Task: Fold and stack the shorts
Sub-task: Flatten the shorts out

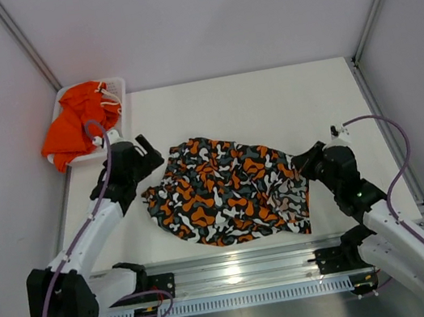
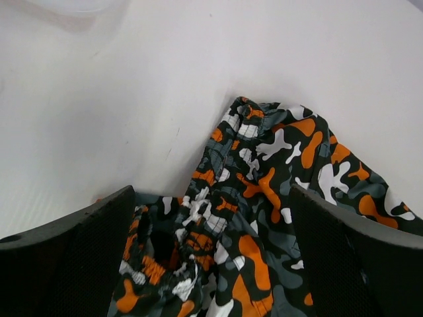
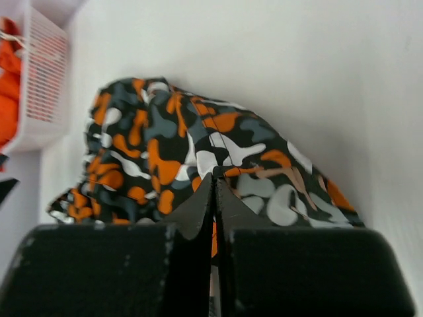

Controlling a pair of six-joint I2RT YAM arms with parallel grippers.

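At the far left corner of the white table, the plain orange shorts are seen heaped in a white mesh basket. Part of the cloth is draped over its left rim and a white drawstring is showing on top.

Just near of the basket, the left gripper is poised at the far left edge of the camouflage shorts. In the left wrist view its fingers are spread wide, with the gathered waistband of the camouflage shorts lying between them. Whether the pads touch the cloth cannot be told.

The camouflage shorts, blotched in orange, black, white and grey, are spread rumpled across the middle of the table. They lie well apart from the orange pair and just far of the metal rail that runs along the near edge.

At the right edge of the garment, the right gripper is pressed against the cloth. In the right wrist view the right gripper is shown with its fingers clamped together. A sliver of the patterned cloth is caught between them, and the rest of the camouflage shorts is bunched up beyond the tips. The basket and a strip of the orange shorts are visible at the far left of that view.
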